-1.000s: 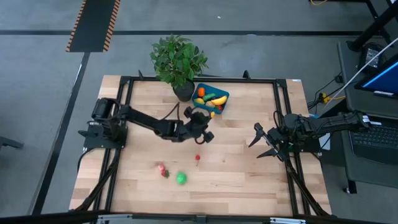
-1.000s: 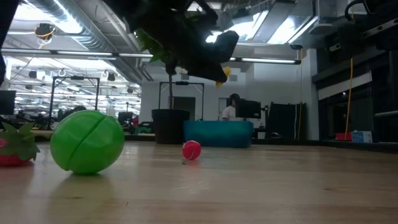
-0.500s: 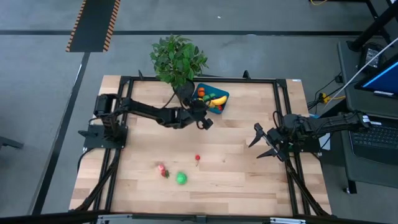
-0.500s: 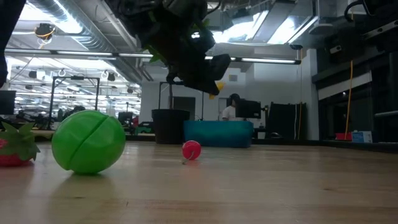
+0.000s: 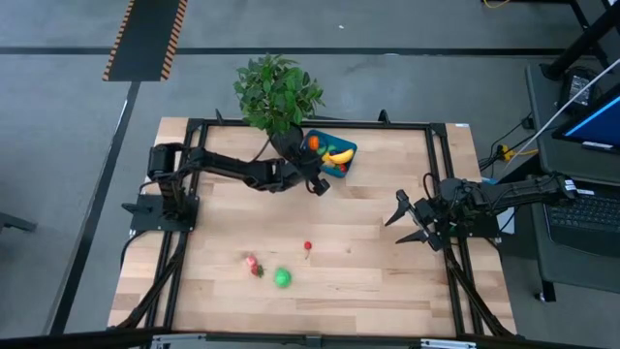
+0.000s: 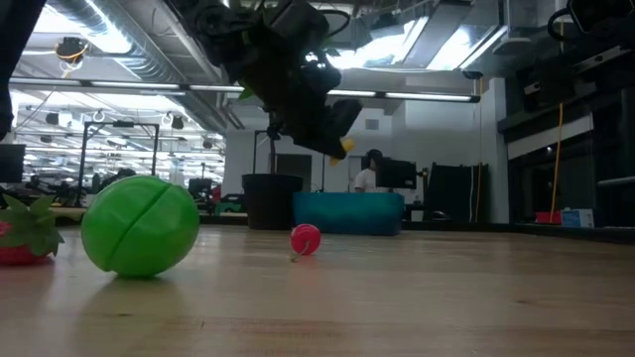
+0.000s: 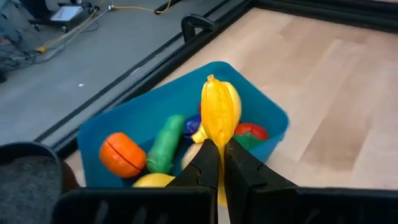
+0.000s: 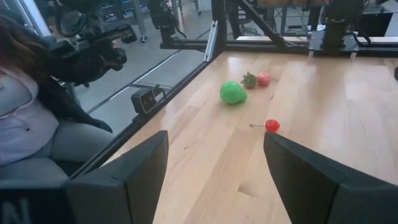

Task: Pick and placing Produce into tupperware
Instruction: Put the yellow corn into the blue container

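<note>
My left gripper [image 5: 317,181] hangs just at the near side of the teal tupperware [image 5: 347,148] and is shut on a yellow produce piece [image 7: 219,112]. In the left wrist view the tupperware [image 7: 264,106] holds an orange piece [image 7: 121,154], a green one [image 7: 165,143], a red-and-green one [image 7: 249,133] and more yellow. A green ball [image 5: 282,277], a strawberry [image 5: 253,264] and a small red cherry [image 5: 308,246] lie on the table's near middle. My right gripper [image 5: 407,219] waits open near the right edge. My left gripper pinches the yellow piece at its lower end [image 7: 217,142] between the two fingers [image 7: 208,163]. The piece sticks out past the fingertips, lifted clear above the tupperware's near rim; in the low view it shows under the gripper [image 6: 340,149].
A leafy potted plant [image 5: 276,92] stands right beside the tupperware at the far edge, its dark pot [image 7: 25,177] close to the left gripper. A black frame [image 5: 441,179] runs around the table. A person [image 8: 25,106] sits beyond the table's edge in the right wrist view.
My left gripper has carried the yellow piece a little farther toward the far edge, staying shut on it. The loose produce on the table has kept its place.
</note>
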Tool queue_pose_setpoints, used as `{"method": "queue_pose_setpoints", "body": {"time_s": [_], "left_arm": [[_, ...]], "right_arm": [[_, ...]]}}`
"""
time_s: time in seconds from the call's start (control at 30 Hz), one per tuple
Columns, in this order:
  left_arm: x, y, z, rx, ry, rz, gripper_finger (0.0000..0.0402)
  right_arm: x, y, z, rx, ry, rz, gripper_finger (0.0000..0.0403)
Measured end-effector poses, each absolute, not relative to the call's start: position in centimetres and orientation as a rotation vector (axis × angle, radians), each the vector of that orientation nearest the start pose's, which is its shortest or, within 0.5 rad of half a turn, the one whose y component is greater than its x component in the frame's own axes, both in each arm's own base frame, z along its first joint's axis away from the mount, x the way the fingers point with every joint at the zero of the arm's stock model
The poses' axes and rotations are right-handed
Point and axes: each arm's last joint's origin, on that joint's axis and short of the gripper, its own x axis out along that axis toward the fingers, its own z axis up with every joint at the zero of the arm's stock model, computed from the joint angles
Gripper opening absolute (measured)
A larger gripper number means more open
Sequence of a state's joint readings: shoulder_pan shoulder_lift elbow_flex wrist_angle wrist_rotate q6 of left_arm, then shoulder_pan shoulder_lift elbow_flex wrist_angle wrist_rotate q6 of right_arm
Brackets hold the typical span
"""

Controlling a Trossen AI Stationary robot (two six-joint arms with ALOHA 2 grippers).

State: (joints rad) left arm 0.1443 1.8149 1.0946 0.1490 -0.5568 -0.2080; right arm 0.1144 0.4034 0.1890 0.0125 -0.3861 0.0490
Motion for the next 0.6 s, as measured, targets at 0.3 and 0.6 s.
{"method": "queue_pose_setpoints", "body": {"time_s": [0.3, 0.6], "left_arm": [[38.0, 8.0, 19.0, -0.066, 0.512, 0.703, 0.0], [40.4, 8.9, 17.8, -0.015, 0.548, 0.667, 0.0]], "right_arm": [[12.0, 2.5, 19.5, 0.075, 0.214, 0.493, 0.0266], [12.0, 2.5, 19.5, 0.075, 0.216, 0.493, 0.0266]]}}
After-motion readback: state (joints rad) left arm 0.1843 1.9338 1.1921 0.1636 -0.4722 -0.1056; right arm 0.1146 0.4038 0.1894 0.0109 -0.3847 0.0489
